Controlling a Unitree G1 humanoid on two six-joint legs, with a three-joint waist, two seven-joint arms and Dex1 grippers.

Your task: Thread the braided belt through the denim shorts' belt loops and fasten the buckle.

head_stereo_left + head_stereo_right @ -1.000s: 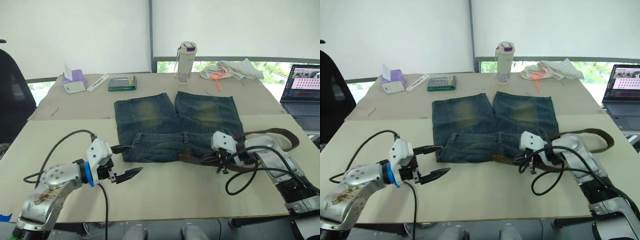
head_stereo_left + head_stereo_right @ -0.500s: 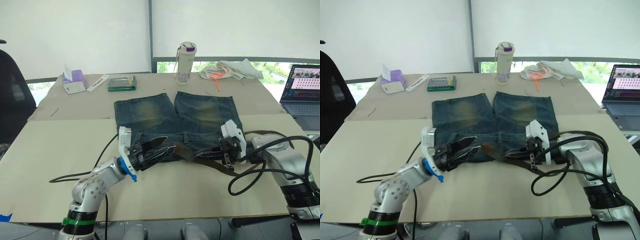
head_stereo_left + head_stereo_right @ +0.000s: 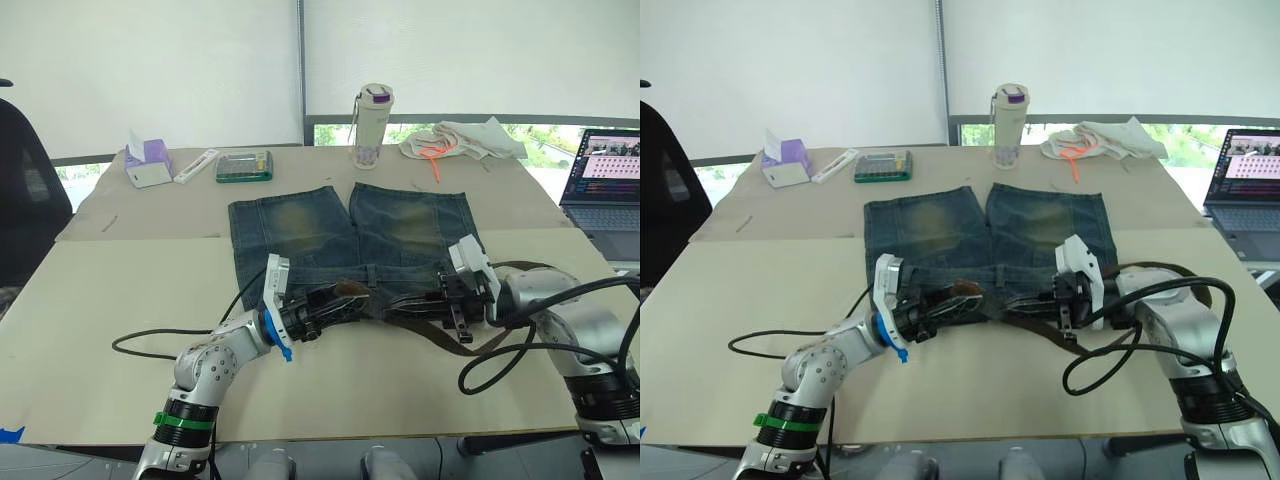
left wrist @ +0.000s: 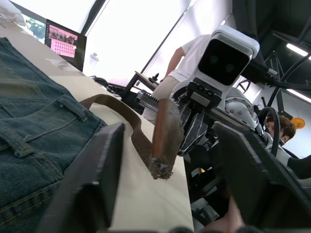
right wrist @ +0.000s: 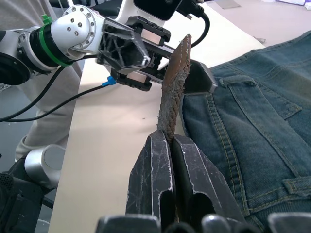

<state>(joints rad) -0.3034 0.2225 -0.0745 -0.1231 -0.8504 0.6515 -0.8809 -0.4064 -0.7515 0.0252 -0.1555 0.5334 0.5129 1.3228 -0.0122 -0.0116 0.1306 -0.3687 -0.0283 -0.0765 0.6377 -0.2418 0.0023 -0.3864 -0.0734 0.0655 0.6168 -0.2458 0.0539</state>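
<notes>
Left arm has pushed further right along the waistband; belt tip now sits between its fingers. Worktop carries denim shorts, laid flat mid-worktop, waistband near. Braided belt loops off the shorts' right side, its free end stretched left over the waistband. Right claw clamped on that end. Left claw spread wide around the tip, not gripping.

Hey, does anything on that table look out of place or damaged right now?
The braided belt has a ragged, frayed tip, visible in both wrist views. The right gripper pinches it so the end stands up off the denim shorts, between the open fingers of the left gripper. Nothing looks spilled.
</notes>
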